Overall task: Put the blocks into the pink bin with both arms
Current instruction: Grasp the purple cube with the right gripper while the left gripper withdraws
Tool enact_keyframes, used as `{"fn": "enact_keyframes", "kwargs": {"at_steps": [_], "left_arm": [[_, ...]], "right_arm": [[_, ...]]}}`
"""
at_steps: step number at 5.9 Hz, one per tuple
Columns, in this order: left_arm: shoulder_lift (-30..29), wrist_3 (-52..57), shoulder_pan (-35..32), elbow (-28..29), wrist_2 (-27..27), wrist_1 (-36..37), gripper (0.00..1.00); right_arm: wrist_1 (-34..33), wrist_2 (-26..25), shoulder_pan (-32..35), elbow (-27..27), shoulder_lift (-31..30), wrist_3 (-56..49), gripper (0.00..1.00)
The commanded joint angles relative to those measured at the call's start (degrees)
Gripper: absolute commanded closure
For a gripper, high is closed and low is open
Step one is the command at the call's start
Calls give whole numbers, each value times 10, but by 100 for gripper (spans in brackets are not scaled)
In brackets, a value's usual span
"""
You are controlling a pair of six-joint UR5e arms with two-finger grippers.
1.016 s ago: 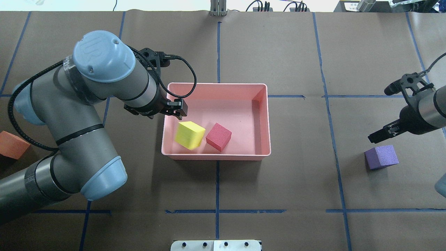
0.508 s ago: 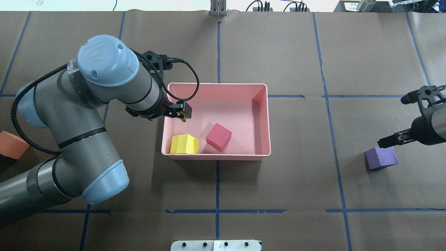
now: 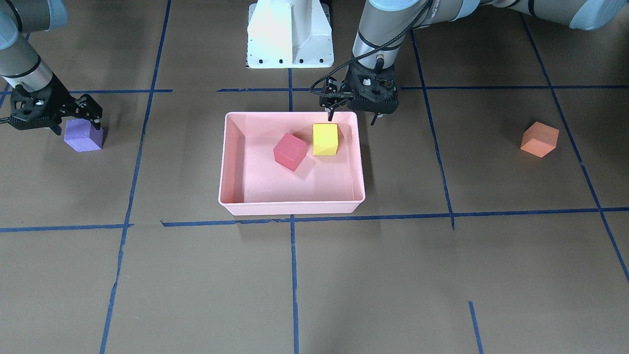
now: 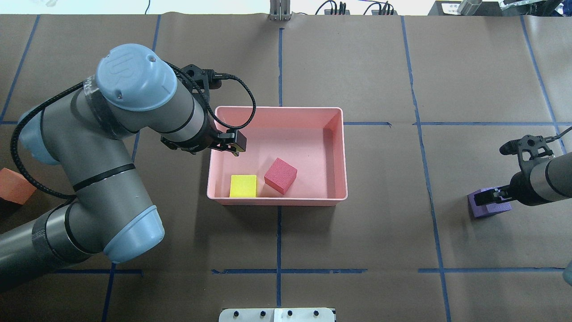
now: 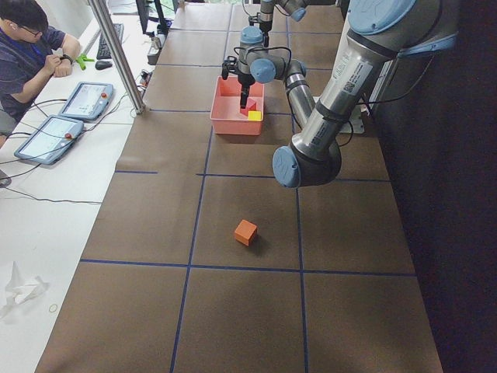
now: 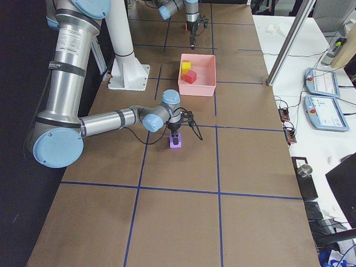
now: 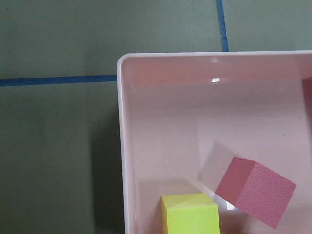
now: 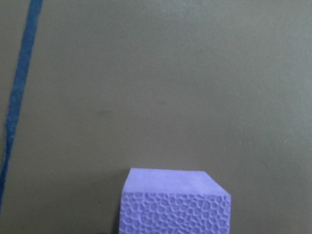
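Left gripper (image 3: 352,118): fingers spread, nothing between them. In the front-facing view it hangs over the upper right corner of the bin (image 4: 277,108), and in the overhead view over the bin's left wall. Its wrist camera shows the bin's upper left corner in the overhead view. Below it, the yellow block (image 4: 243,186) sits flat on the bin floor in the lower left corner of the overhead view, close against the lower wall. The red block (image 4: 280,175) lies just beside it on its right, turned at an angle, also on the floor. The two do not touch. Right gripper (image 3: 74,123): fingers apart, down at the purple block (image 3: 84,137), one finger on each side of its top. Cannot tell whether the pads touch the foam. The purple block rests on the table (image 4: 357,241) at the right of the overhead view, well apart from the bin. The right wrist camera shows it at bottom centre on bare brown paper. The orange block (image 3: 539,139) lies alone at the right of the front-facing view, well apart from the bin and both grippers. Blue tape lines cross the table.
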Motion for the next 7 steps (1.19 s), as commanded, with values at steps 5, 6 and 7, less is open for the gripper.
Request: {"fn": "enact_keyframes", "kwargs": {"at_steps": [5, 6, 7], "left_arm": [[58, 189, -37, -45, -8, 29, 0], [86, 304, -73, -48, -46, 29, 0], [124, 386, -132, -51, -113, 28, 0]], "right_arm": [[-64, 77, 33, 53, 75, 11, 86], [-141, 80, 39, 88, 104, 12, 86], [-224, 80, 43, 108, 167, 35, 86]]}}
